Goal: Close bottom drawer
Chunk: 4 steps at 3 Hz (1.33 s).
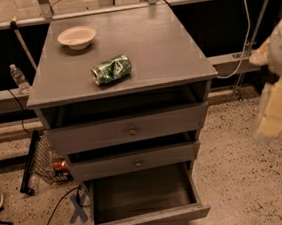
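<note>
1. Bottom drawer [142, 220]: the lowest of three grey drawers. I see it pulled well out from the cabinet front, with its wide, shallow, dark interior open to the camera.
2. Middle drawer [136, 161]: it stands out a little from the cabinet, with a dark gap showing above its front panel. A small round knob sits at the centre of the panel.
3. Top drawer [130, 129]: it has the taller front and is also slightly out. A deep shadowed opening lies between it and the cabinet top.
4. Surface [159, 47]: the flat grey top of the cabinet, which carries two things.
5. Bowl [77, 37]: pale and shallow, it sits upright near the far left corner of the surface.
6. Can [111, 69]: green and crushed, it lies on its side nearer the front edge, apart from the bowl.
7. Gripper [277, 113]: the pale cream part at the right edge of the view. It hangs in the air beside the cabinet higher than the cabinet top, touching nothing. It is well apart from the bottom drawer, and it is fully spread.
8. Water bottle [19, 78]: it stands upright to the left of the cabinet, behind it.
9. Floor [248, 173]: speckled, with a blue X mark [80, 209] just left of the open bottom drawer.
</note>
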Motion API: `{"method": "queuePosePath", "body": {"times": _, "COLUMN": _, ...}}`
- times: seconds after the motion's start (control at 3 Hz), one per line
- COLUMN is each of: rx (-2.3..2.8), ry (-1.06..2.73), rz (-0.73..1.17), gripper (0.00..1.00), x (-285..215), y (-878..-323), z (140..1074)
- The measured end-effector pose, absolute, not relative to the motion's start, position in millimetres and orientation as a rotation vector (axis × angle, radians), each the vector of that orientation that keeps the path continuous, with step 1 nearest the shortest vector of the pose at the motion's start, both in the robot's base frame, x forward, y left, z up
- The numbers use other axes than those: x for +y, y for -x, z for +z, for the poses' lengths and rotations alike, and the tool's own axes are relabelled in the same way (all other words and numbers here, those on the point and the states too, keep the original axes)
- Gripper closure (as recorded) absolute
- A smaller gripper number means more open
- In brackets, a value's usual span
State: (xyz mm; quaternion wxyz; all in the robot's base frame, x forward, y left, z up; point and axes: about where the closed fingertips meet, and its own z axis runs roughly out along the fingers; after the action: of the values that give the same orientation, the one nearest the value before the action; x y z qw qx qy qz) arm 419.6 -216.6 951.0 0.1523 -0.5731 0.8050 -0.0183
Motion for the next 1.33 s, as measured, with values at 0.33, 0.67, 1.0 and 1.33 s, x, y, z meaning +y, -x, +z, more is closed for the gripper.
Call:
{"method": "queuePosePath", "body": {"times": 0.33, "rx": 2.420, "ry": 1.609, "rz": 0.010, "gripper": 0.00, "x": -219, "y": -401, "z": 911}}
{"method": "queuePosePath", "body": {"times": 0.67, "rx": 2.560, "ry": 1.564, "rz": 0.058, "gripper": 0.00, "x": -219, "y": -376, "z": 858}}
{"method": "queuePosePath", "body": {"times": 1.0, "rx": 2.565, "ry": 1.556, "rz": 0.060, "gripper": 0.00, "x": -220, "y": -377, "z": 856}}
{"method": "queuePosePath", "body": {"times": 1.33, "rx": 2.633, "ry": 1.485, "rz": 0.082, "gripper": 0.00, "x": -225, "y": -383, "z": 822}}
